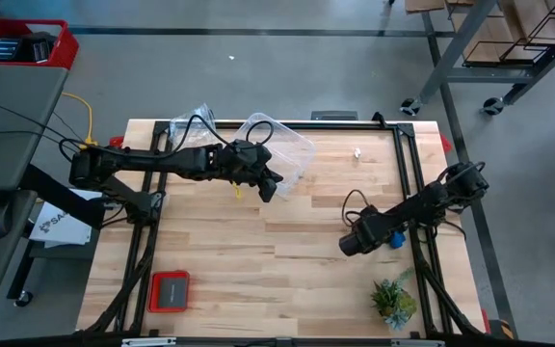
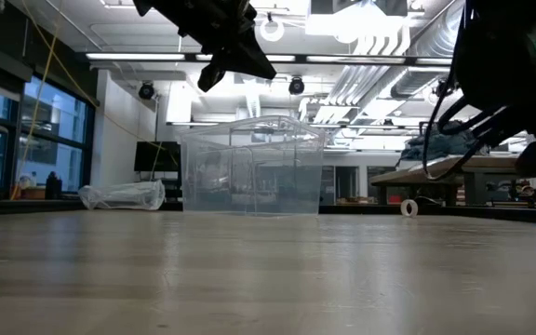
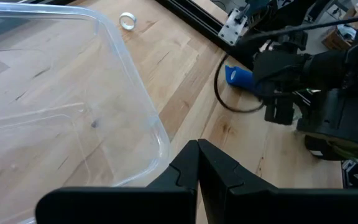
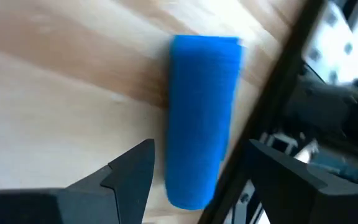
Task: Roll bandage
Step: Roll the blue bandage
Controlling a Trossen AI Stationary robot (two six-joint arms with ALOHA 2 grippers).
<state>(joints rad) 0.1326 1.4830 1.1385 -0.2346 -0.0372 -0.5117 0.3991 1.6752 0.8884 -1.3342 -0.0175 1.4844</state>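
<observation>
Right claw point(image 4: 191, 174) stands wide open in its wrist view, fingers either side of the rolled blue bandage point(image 4: 202, 118) lying on the bench point(image 4: 55, 81) without gripping it. From above, that roll point(image 1: 396, 237) sits beside the right arm near the bench's right edge. Left claw point(image 3: 197, 168) hangs pressed narrow above the clear tub point(image 3: 61, 106).

1. The clear tub point(image 1: 279, 149) and a crumpled plastic bag point(image 1: 200, 118) crowd the table's far left and middle.
2. The left gripper point(image 1: 270, 186) hangs above the tub's near edge, fingers together.
3. The bandage point(image 4: 202, 118) lies just beside the black frame rail point(image 4: 272, 93), hemming the spread right gripper point(image 4: 194, 165).
4. Bare wood point(image 1: 258, 251) spans the centre.
</observation>
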